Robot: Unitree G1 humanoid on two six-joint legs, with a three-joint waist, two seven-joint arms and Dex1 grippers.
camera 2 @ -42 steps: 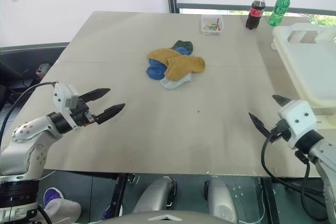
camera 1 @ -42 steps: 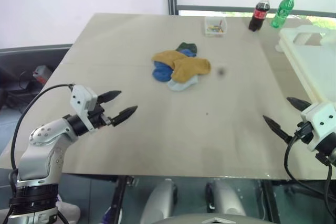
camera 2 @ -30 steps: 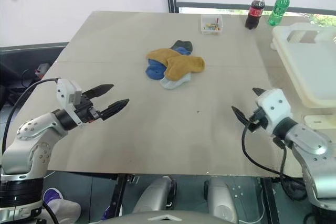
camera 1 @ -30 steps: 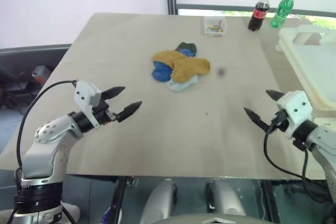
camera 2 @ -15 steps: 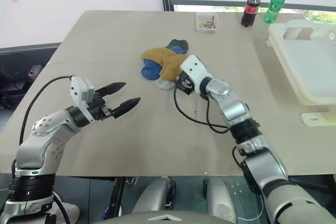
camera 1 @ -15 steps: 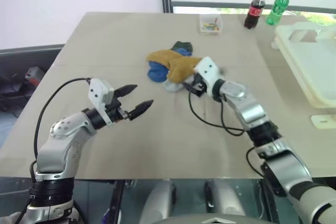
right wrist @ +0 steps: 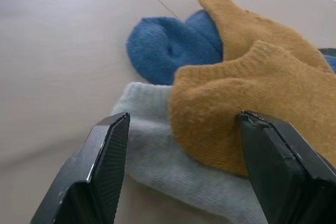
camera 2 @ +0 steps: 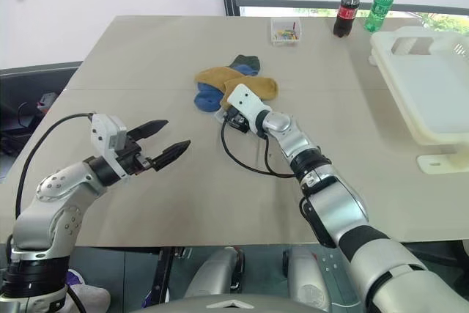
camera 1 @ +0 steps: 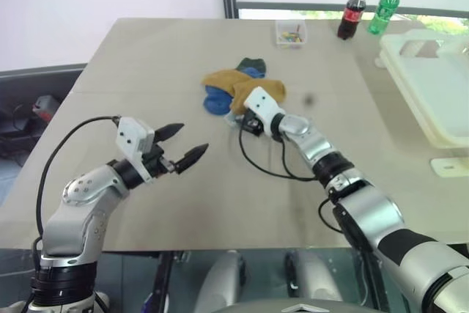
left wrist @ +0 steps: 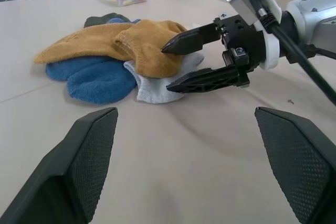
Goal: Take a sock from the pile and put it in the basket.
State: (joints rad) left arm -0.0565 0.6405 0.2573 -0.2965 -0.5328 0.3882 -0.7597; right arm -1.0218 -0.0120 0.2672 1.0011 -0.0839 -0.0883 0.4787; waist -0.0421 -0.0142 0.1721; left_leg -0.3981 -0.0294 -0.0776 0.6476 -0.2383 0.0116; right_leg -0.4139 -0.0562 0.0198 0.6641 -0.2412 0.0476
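Where table was bare | right end effector (left wrist: pixel 181 62) now at pile (camera 1: pixel 238 91)

No readable text anywhere (bottle labels illegible).

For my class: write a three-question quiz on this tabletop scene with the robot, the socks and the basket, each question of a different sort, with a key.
1. True or false: the right gripper is carrying a sock over the basket.
2. Which sock lies on top of the pile, nearest the right gripper's fingers? A) mustard-yellow B) dark green C) red
3. Fill in: the left gripper hovers over bare table with its fingers ____.

Key
1. False: its fingers are parted at the edge of the pile, one against the mustard-yellow sock, the other over the pale sock, and nothing is lifted.
2. A
3. open
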